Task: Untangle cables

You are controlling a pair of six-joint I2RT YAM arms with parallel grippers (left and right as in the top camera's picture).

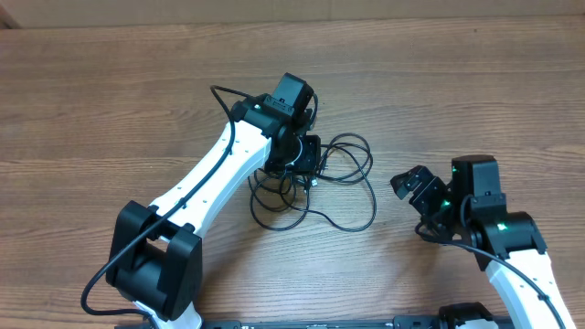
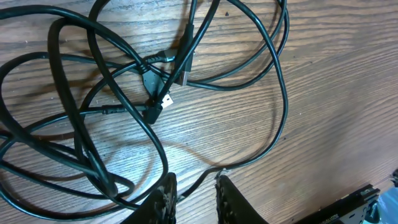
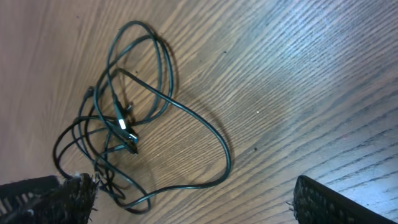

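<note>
Cables (image 1: pixel 340 187): black cords lie in one loose heap on the wooden bench (image 1: pixel 475 82), near its middle as seen from overhead. The loops cross over each other, and you cannot tell one cord from the other there.
Largest loop: it swings out from the heap towards your right arm and lies flat on the wood.
Plugs (image 2: pixel 163 101): in your left wrist view, small connectors sit close together where several strands cross. One has a pale tip, and all rest on the bench.
Left tool (image 2: pixel 196 200): it hangs over the heap, well above the wood. Its fingers (image 2: pixel 163 202) stand a little apart, and one strand lies on the wood below them. The gap is empty, so you are not pinching it.
Right tool (image 1: pixel 409 185): spread wide and holding nothing, it sits to the right of the cords and apart from them. Its fingers (image 3: pixel 329 202) show at the two lower corners of your right wrist view.
Heap from your right wrist: the tangle sits up and to the left in that view, with one long loop curving down across the wood.
Left arm (image 1: pixel 196 187): white, it reaches from the lower left of the overhead view across the bench to the heap.
</note>
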